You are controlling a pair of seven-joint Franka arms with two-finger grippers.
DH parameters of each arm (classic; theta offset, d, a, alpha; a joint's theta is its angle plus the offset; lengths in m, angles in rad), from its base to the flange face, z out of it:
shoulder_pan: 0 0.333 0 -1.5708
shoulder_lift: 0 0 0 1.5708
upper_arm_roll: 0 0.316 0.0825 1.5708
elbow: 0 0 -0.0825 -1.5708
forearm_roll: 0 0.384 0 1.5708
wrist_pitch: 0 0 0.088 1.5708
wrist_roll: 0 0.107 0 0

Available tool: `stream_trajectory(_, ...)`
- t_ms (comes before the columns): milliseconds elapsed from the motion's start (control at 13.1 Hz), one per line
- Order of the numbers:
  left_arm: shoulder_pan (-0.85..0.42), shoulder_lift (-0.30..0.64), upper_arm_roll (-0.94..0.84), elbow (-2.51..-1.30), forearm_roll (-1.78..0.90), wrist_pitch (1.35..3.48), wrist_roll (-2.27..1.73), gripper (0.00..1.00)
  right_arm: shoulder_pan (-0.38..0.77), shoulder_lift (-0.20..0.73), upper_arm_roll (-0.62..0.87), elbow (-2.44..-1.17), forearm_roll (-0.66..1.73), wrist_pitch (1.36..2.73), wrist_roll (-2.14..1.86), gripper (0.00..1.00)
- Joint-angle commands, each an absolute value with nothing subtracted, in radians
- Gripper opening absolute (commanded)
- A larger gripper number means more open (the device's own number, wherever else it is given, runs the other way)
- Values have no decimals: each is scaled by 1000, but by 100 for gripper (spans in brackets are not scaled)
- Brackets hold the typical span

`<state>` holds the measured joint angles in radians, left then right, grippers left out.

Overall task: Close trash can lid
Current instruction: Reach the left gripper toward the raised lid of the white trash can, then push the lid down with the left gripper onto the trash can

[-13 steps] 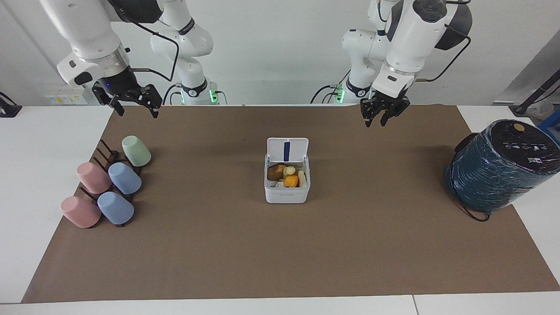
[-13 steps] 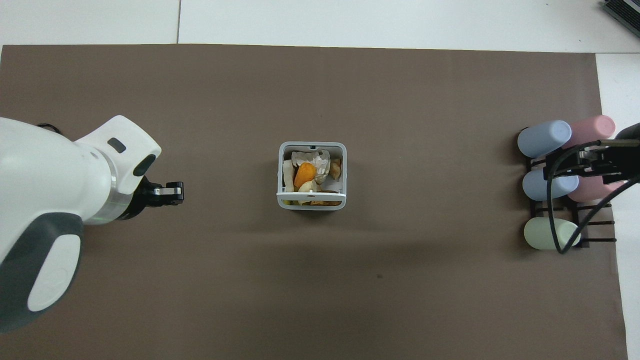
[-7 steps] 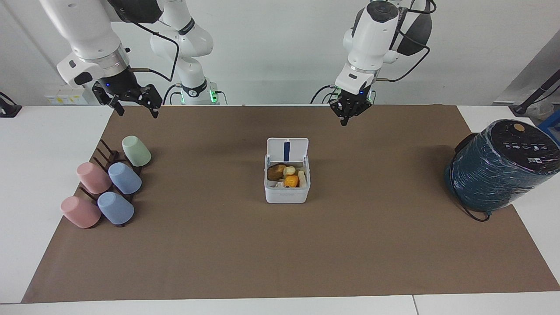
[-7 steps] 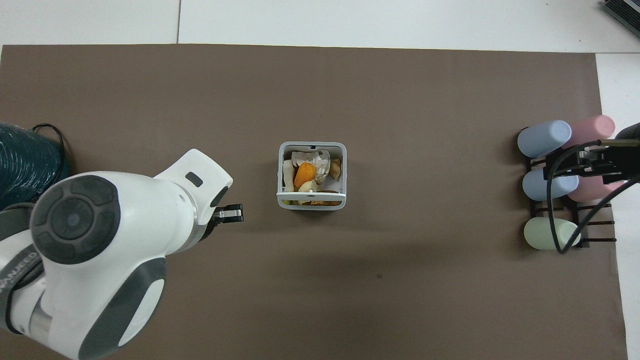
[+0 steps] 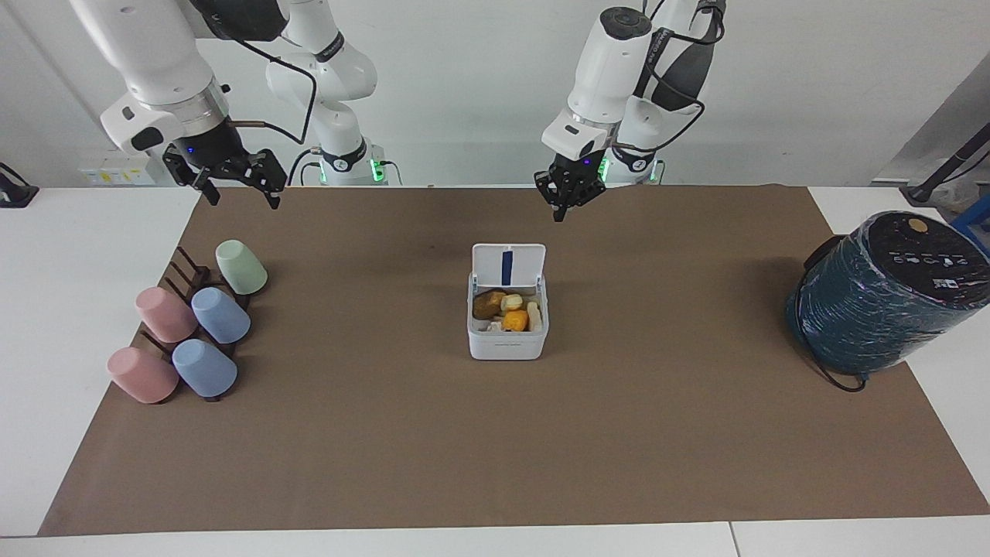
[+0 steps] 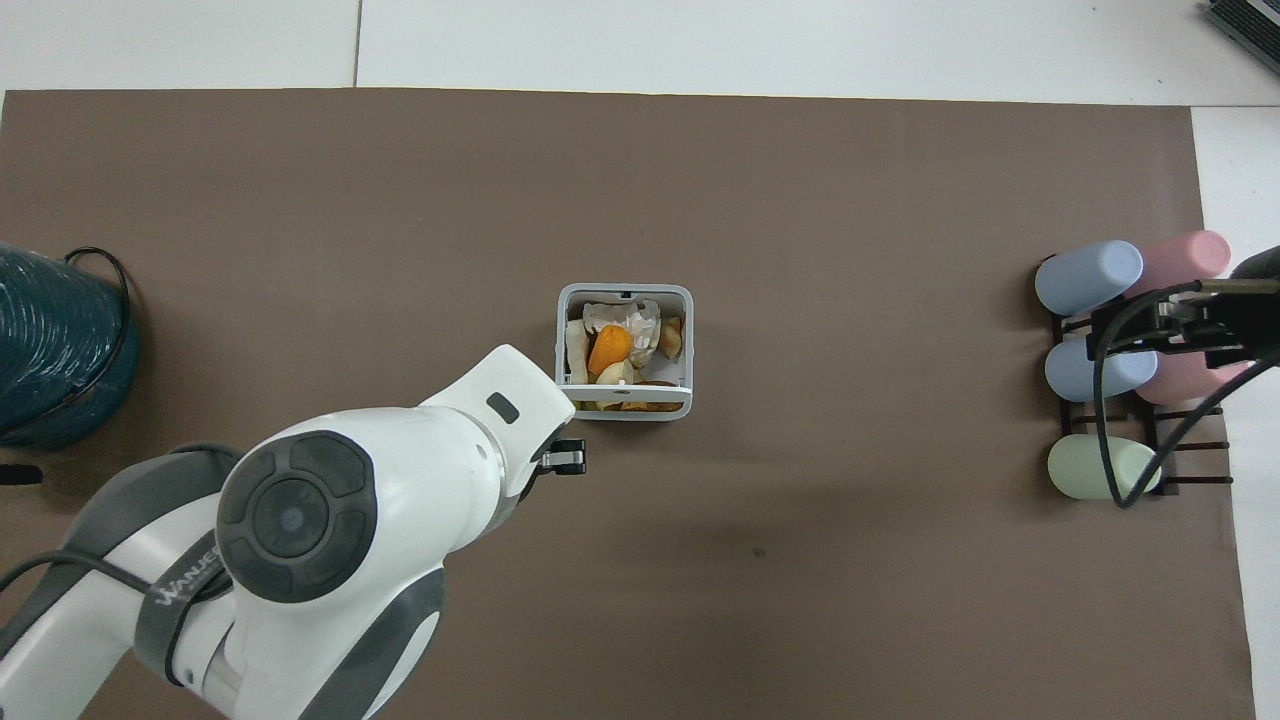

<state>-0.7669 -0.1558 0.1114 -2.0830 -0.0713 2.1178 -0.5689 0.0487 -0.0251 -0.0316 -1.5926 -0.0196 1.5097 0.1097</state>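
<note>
The trash can (image 5: 506, 342) is a small white square box in the middle of the brown mat, filled with scraps; it also shows in the overhead view (image 6: 623, 293). Its lid (image 5: 508, 265) stands upright and open on the can's edge nearest the robots, its blue-striped inner face turned away from them. In the overhead view the lid (image 6: 622, 389) is seen edge-on. My left gripper (image 5: 567, 207) hangs shut and empty over the bare mat close to the lid, apart from it; the overhead view also shows it (image 6: 568, 458). My right gripper (image 5: 236, 188) is open and waits above the cup rack.
A dark rack (image 5: 189, 280) holds pink, blue and green cups (image 5: 220, 315) toward the right arm's end. A large teal wrapped cylinder (image 5: 882, 298) with a black top stands at the left arm's end. The brown mat (image 5: 495, 449) covers the table.
My left arm has swung from over the mat near the cylinder toward the trash can, its fingers closing on the way. The right arm, can and lid have not moved.
</note>
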Motion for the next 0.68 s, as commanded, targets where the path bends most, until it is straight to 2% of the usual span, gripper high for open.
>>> stream_trajectory(0, -814, -102, 129, -2099, -81, 2215, -577, 0, 44, -31, -31, -1594, -5, 1503, 95, 100)
stream_trajectory(457, -812, 0, 129, -2083, -152, 2462, -577, 0, 44, -31, -31, -1594, -5, 1502, 95, 100)
stream_trajectory(609, -802, 41, 130, -2044, -196, 2525, -577, 0, 44, -31, -31, -1594, -5, 1503, 95, 100)
